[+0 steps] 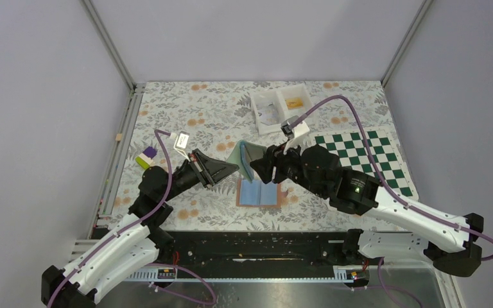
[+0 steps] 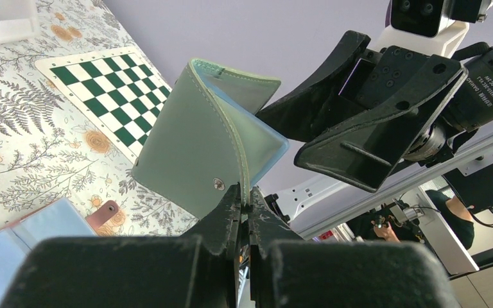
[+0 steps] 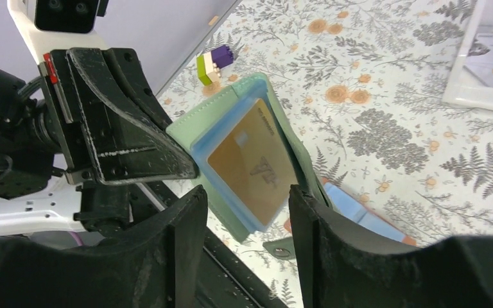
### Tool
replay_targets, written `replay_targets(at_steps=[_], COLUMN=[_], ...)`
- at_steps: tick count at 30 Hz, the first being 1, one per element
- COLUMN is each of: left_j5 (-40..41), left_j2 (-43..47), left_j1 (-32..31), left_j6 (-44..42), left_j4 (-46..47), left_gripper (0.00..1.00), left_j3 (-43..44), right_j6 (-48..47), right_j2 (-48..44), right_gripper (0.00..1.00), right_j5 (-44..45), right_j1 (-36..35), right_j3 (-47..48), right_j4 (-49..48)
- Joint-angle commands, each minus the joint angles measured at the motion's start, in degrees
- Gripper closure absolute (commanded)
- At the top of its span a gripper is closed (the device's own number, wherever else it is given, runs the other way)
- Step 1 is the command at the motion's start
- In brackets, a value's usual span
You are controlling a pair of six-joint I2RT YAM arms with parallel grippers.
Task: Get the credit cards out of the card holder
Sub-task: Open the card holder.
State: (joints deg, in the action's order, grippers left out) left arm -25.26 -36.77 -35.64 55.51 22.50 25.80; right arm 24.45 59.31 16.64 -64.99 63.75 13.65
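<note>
Right wrist: gold card (image 3: 253, 167) sits in the card holder (image 3: 212, 119) pocket.
Holder clamped by left gripper (image 2: 244, 196); right gripper (image 3: 247, 196) beside it, jaws spread.

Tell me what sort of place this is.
Probably a robotics lab test cell: a left arm and right arm bolted to the table edge, plain walls on metal framing, staged props like the chessboard mat and white tray.

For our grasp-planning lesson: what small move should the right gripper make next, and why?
Probably advance and pinch the gold card: the right gripper stands open facing it, and the left gripper, shut on the green card holder, holds it aloft.
</note>
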Motion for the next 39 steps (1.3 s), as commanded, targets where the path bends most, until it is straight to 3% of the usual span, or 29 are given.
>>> replay_targets(at_steps=[1,9,13,19,28,34,39], left_j5=[-1.16,-2.14,-2.53,-3.62,-3.69,-3.42,-4.04], left_j2=[1.09,0.7,0.43,0.04,-0.05,-0.05,-0.18], left_j1=[0.22,0.22,0.22,0.22,0.28,0.22,0.22], left_j6=[-0.06,0.39,0.7,1.01,-0.07,-0.8,-0.28], left_j4=[3.6,4.22,4.65,5.61,4.52,4.47,7.7], left_gripper=[1.0,1.0,1.0,1.0,1.0,1.0,1.0], left_j3=[3.02,3.54,3.54,3.51,3.46,3.32,2.27], right_j6=[-4.8,-7.52,-7.49,-7.15,-6.54,-4.49,-6.08], right_j2=[-3.82,-4.87,-3.84,-3.36,-7.87,-10.45,-12.99], right_gripper=[0.43,0.35,0.25,0.25,0.34,0.29,0.25], right_j5=[3.3,4.06,2.18,4.91,5.57,2.74,5.84], right_j1=[-0.32,-0.32,-0.32,-0.31,-0.33,-0.31,-0.36], right_j3=[-1.87,-3.83,-3.56,-3.72,-4.82,-4.75,-6.09], right_j4=[-0.7,-2.03,-2.4,-3.63,-5.0,-3.09,-2.27])
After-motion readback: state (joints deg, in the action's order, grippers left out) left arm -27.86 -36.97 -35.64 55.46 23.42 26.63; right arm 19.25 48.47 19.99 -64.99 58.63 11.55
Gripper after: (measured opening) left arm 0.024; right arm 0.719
